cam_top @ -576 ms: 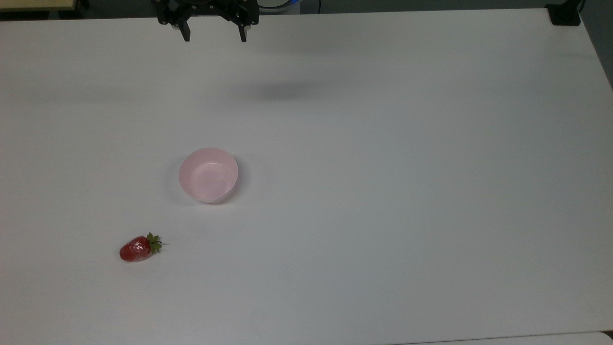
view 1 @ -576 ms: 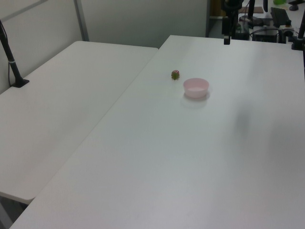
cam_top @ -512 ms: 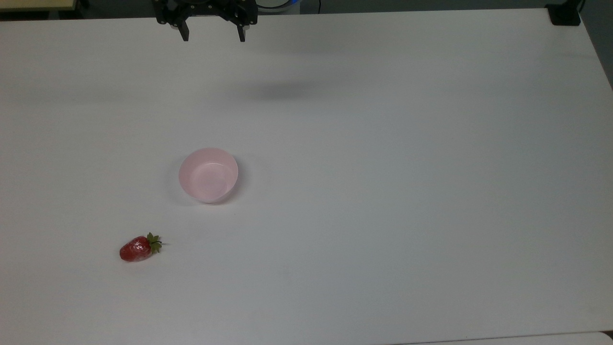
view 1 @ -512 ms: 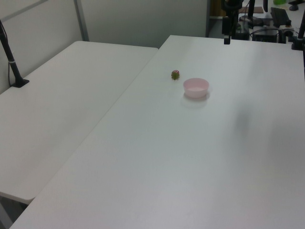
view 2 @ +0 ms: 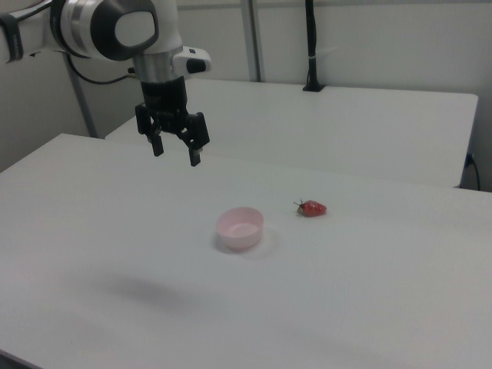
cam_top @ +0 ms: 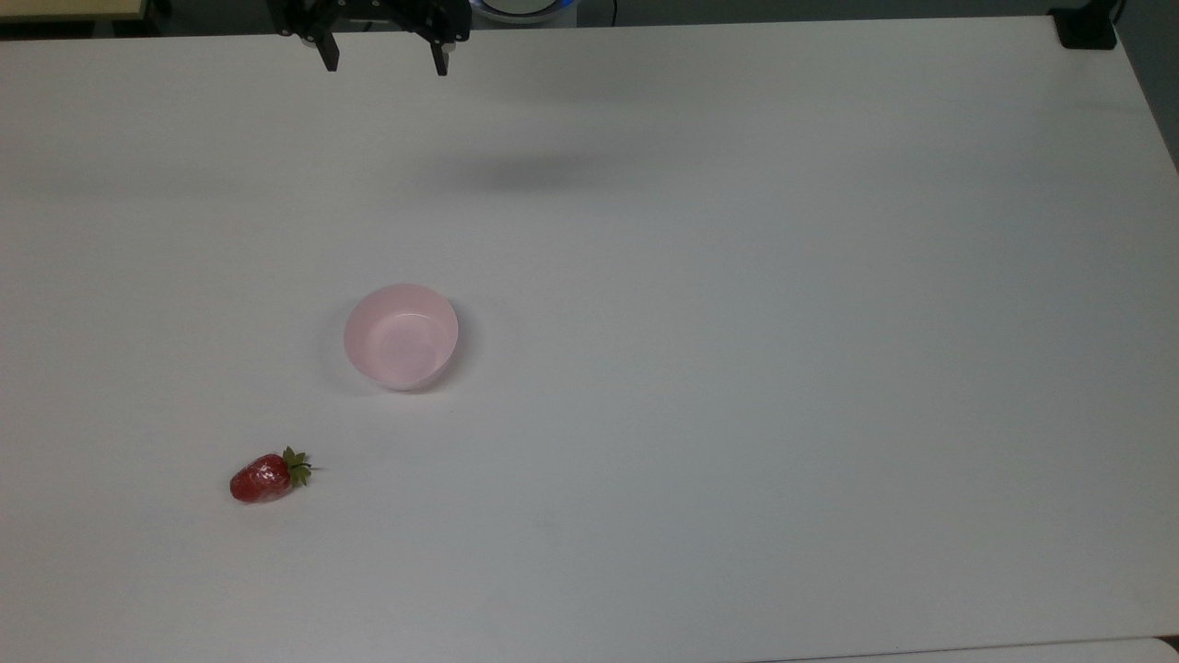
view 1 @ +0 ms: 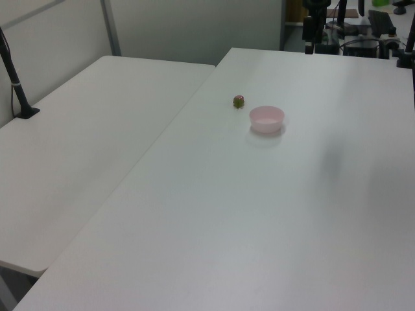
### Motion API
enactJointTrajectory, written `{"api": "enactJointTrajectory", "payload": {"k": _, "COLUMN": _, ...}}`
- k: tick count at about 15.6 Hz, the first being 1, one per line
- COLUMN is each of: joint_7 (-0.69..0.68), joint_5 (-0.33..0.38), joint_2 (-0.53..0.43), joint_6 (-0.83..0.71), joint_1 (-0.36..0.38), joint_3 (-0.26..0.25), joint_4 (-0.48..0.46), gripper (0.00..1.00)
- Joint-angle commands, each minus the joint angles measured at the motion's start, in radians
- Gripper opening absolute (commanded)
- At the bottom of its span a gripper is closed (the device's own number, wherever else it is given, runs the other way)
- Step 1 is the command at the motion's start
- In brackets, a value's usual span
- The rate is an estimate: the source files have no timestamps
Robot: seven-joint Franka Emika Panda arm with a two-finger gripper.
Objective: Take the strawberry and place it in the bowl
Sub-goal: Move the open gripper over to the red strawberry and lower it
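Sitting near the middle-left of the white tabletop (cam_top: pixel 737 368) in the top view, the pale pink bowl (cam_top: pixel 401 336) is holding nothing; its smooth inside is showing bare. The strawberry (cam_top: pixel 267 477) is lying on its side on the tabletop, well apart from the bowl, toward the top view's lower left, with its green cap pointing to the top view's right. At the upper edge, the black pincer (cam_top: pixel 381 64) is hanging with its two fingers spread wide and nothing between them, and a soft shadow is falling on the tabletop below it.

In the left view, the bowl (view 1: pixel 267 119) is standing upright and empty, with the strawberry (view 1: pixel 238 101) just off its rim toward the left view's upper left, not touching it. A second white table (view 1: pixel 84 142) is adjoining on the left view's left, carrying a black pole in a clamp (view 1: pixel 16 84). Part of the dark pincer (view 1: pixel 309 32) is showing at the far edge, where I cannot tell how its fingers are standing.

In the right view, the pincer (view 2: pixel 175 154) is hovering above the tabletop with fingers apart, holding nothing, up and to the right view's left of the bowl (view 2: pixel 240 227). The strawberry (view 2: pixel 312 207) is resting to the right view's right of the bowl, near it but apart. Grey walls and a black pole (view 2: pixel 311 46) are standing behind.
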Motion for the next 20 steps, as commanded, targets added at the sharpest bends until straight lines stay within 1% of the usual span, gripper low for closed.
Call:
{"api": "enactJointTrajectory", "payload": {"k": 1, "joint_7": 0.016, "joint_5": -0.001, "joint_2": -0.009, "joint_6": -0.001, "joint_1": -0.004, "joint_3": 0.005, "joint_4": 0.001, "gripper": 1.0}}
{"api": "enactJointTrajectory", "payload": {"k": 3, "joint_7": 0.01, "joint_5": -0.003, "joint_2": -0.004, "joint_6": 0.01, "joint_1": -0.004, "joint_3": 0.006, "joint_4": 0.001, "gripper": 1.0}}
{"api": "enactJointTrajectory", "payload": {"k": 4, "joint_7": 0.007, "joint_5": -0.001, "joint_2": 0.013, "joint_6": 0.01, "joint_1": -0.004, "joint_3": 0.006, "joint_4": 0.005, "gripper": 1.0}}
{"api": "enactJointTrajectory", "payload": {"k": 5, "joint_7": 0.01, "joint_5": -0.003, "joint_2": 0.049, "joint_6": 0.008, "joint_1": -0.004, "joint_3": 0.012, "joint_4": 0.04, "gripper": 1.0}}
{"api": "enactJointTrajectory", "payload": {"k": 6, "joint_7": 0.022, "joint_5": -0.003, "joint_2": 0.089, "joint_6": 0.007, "joint_1": -0.003, "joint_3": 0.012, "joint_4": 0.098, "gripper": 1.0}}
{"api": "enactJointTrajectory", "payload": {"k": 8, "joint_7": 0.032, "joint_5": -0.003, "joint_2": 0.179, "joint_6": 0.016, "joint_1": -0.006, "joint_3": 0.0, "joint_4": 0.178, "gripper": 1.0}}
{"api": "enactJointTrajectory", "payload": {"k": 9, "joint_7": 0.036, "joint_5": -0.001, "joint_2": 0.245, "joint_6": 0.081, "joint_1": -0.03, "joint_3": 0.0, "joint_4": 0.233, "gripper": 1.0}}
{"api": "enactJointTrajectory", "payload": {"k": 10, "joint_7": 0.051, "joint_5": 0.0, "joint_2": 0.273, "joint_6": 0.142, "joint_1": -0.045, "joint_3": 0.0, "joint_4": 0.251, "gripper": 1.0}}
{"api": "enactJointTrajectory", "payload": {"k": 12, "joint_7": 0.073, "joint_5": 0.012, "joint_2": 0.322, "joint_6": 0.285, "joint_1": -0.07, "joint_3": 0.002, "joint_4": 0.254, "gripper": 1.0}}
{"api": "enactJointTrajectory", "payload": {"k": 13, "joint_7": 0.075, "joint_5": 0.014, "joint_2": 0.348, "joint_6": 0.342, "joint_1": -0.07, "joint_3": 0.002, "joint_4": 0.255, "gripper": 1.0}}
{"api": "enactJointTrajectory", "payload": {"k": 15, "joint_7": 0.072, "joint_5": 0.014, "joint_2": 0.394, "joint_6": 0.426, "joint_1": -0.073, "joint_3": 0.002, "joint_4": 0.257, "gripper": 1.0}}
{"api": "enactJointTrajectory", "payload": {"k": 20, "joint_7": 0.07, "joint_5": 0.019, "joint_2": 0.56, "joint_6": 0.666, "joint_1": -0.128, "joint_3": 0.005, "joint_4": 0.332, "gripper": 1.0}}
